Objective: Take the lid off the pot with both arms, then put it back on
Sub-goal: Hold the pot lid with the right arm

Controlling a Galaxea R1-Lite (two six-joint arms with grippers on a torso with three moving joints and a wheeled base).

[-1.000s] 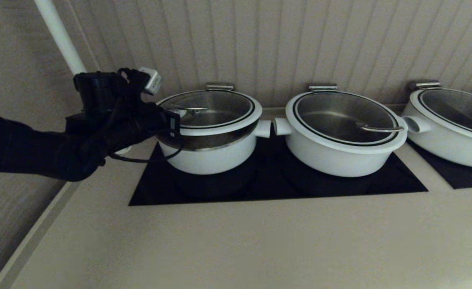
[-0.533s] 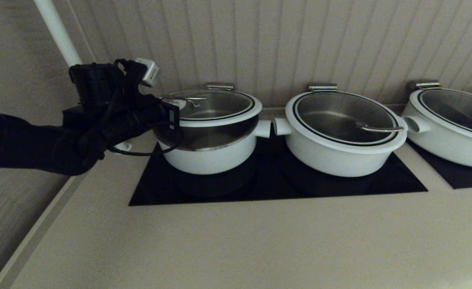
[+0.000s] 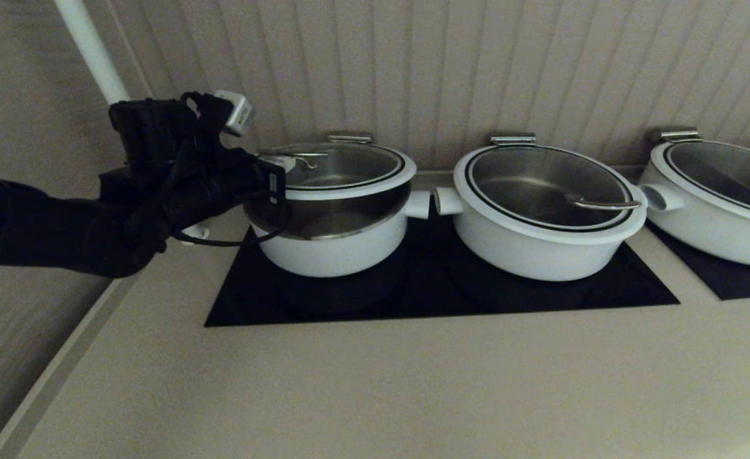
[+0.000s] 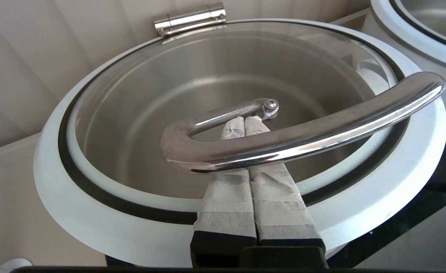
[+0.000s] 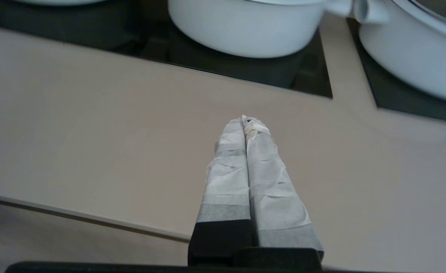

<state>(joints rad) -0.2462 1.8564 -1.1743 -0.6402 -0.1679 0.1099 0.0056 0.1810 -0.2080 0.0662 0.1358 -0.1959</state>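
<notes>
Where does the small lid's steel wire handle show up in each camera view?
Head view: the handle stands on the lid, at its left part, by the left gripper, above the pot.
Left wrist view: the handle curves across the middle, over the shut taped fingers.
Right wrist view: not in it; the right gripper hangs shut over the counter.
Shared landmark: the steel hinge behind the lid.

The glass lid, white-rimmed with a steel loop handle, is tilted up at its front edge over the pot. The white, steel-lined pot is set on a black hob.
</notes>
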